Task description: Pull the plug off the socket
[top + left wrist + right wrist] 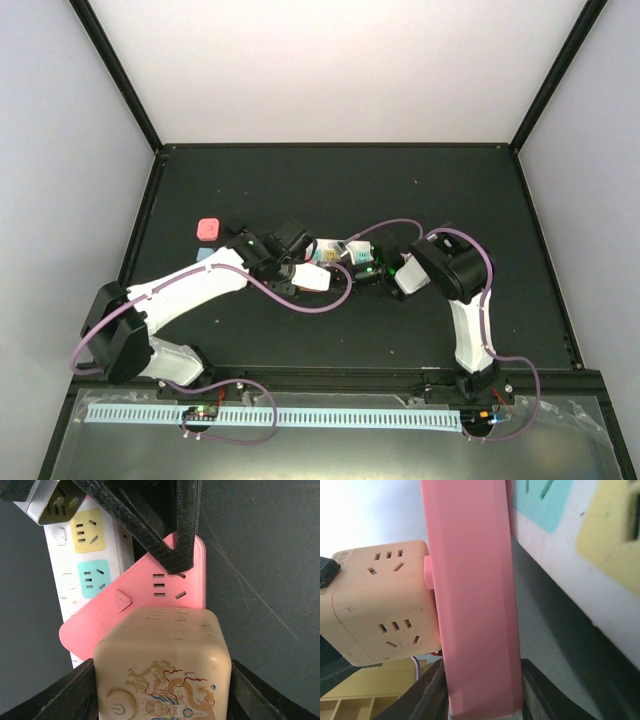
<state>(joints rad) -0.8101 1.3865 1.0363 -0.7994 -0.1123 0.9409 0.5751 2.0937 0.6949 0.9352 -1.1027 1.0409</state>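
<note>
A cream cube plug (162, 670) with a dragon print and a power button sits between my left gripper's (162, 696) fingers, which are shut on its sides. The cube presses against the face of a flat pink socket block (145, 600). My right gripper (482, 695) is shut on that pink block's (470, 605) edge, with the cube (380, 605) on its left face. The long white socket strip (65, 555) with yellow and teal outlets lies beneath it and also shows in the right wrist view (590, 575). In the top view both grippers meet at the strip (335, 250).
A small pink piece (208, 229) and a light blue piece (205, 255) lie on the black table to the left of the left wrist. A white adaptor with a dark face (55, 502) sits over the middle of the strip. Purple cables loop beside both arms.
</note>
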